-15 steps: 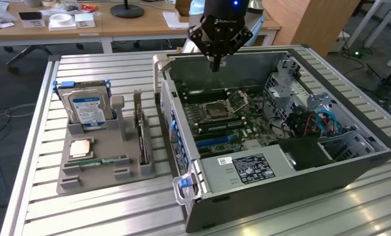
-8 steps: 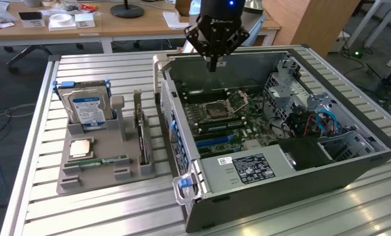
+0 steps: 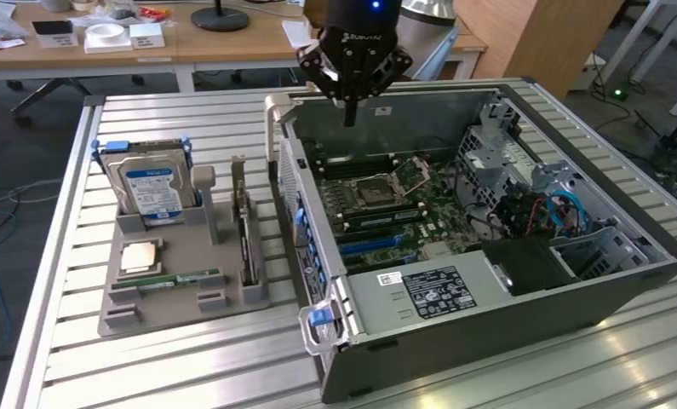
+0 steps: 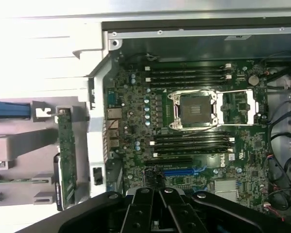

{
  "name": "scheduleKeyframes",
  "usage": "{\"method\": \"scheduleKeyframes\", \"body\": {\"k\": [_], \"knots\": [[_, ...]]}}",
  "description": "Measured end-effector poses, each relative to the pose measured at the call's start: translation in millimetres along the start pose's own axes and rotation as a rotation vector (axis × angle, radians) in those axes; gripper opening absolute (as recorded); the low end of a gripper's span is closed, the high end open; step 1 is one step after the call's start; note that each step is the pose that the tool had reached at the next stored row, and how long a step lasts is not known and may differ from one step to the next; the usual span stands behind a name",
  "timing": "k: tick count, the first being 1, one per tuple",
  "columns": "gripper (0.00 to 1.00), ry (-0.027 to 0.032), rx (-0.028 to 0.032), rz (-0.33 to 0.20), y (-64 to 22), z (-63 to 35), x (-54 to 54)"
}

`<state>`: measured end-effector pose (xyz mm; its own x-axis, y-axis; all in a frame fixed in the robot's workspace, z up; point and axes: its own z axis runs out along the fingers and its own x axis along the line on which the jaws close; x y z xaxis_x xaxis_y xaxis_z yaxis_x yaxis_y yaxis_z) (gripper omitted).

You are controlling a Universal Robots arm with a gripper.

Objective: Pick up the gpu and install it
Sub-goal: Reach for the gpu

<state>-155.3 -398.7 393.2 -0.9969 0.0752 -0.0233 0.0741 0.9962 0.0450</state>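
- Hovering above the inside of one open computer case: one gripper, pincer closed tip to tip, empty, pointing straight down.
- Standing on its long edge in one grey holder, outside the case: one gpu, a thin green card, in the slot on the holder's side nearest the case and well apart from the gripper.
- Seated upright in the same holder, toward the exterior view's left of the gpu: one hard drive with a blue label.
- Standing on its long edge in the holder's low front part: one narrow RAM stick and, just behind it, lying flat, one square processor chip.
- Resting side by side on one slatted metal table: holder at the exterior view's left, case at the exterior view's right.
- Lying inside the case: one green motherboard with one processor socket, its retaining frame swung open.
- Flanking the socket on two sides: dark memory slots, number hard to tell.
- Near the gripper's fingers in the wrist view: one blue expansion slot.
- Filling the case's near corner: one power supply bearing one white label.
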Motion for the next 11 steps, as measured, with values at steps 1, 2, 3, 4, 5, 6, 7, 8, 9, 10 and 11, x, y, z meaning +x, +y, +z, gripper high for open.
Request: {"method": "scheduleKeyframes", "body": {"k": [1,2,3,4,5,6,7,8,9,10,11], "knots": [[0.11,0.0000,0.0000,0.000,-0.2,-0.1,3.9],[0.11,0.0000,0.0000,0.000,-0.5,-0.2,7.8],[0.11,-0.0001,0.0000,0.000,-0.7,-0.3,11.8],[0.11,0.0000,0.0000,0.000,-1.0,-0.4,15.9],[0.11,-0.0001,-0.0001,0.000,-1.1,-0.5,20.1],[0.11,-0.0002,-0.0001,0.001,-1.2,-0.5,24.2],[0.11,-0.0001,0.0000,0.001,-1.3,-0.7,28.1],[0.11,-0.0001,0.0000,0.001,-1.4,-0.8,31.9],[0.11,-0.0002,0.0000,0.002,-1.5,-0.8,35.9],[0.11,-0.0002,0.0000,0.002,-1.6,-1.0,40.1],[0.11,-0.0002,0.0000,0.002,-1.6,-1.1,44.4]]}}
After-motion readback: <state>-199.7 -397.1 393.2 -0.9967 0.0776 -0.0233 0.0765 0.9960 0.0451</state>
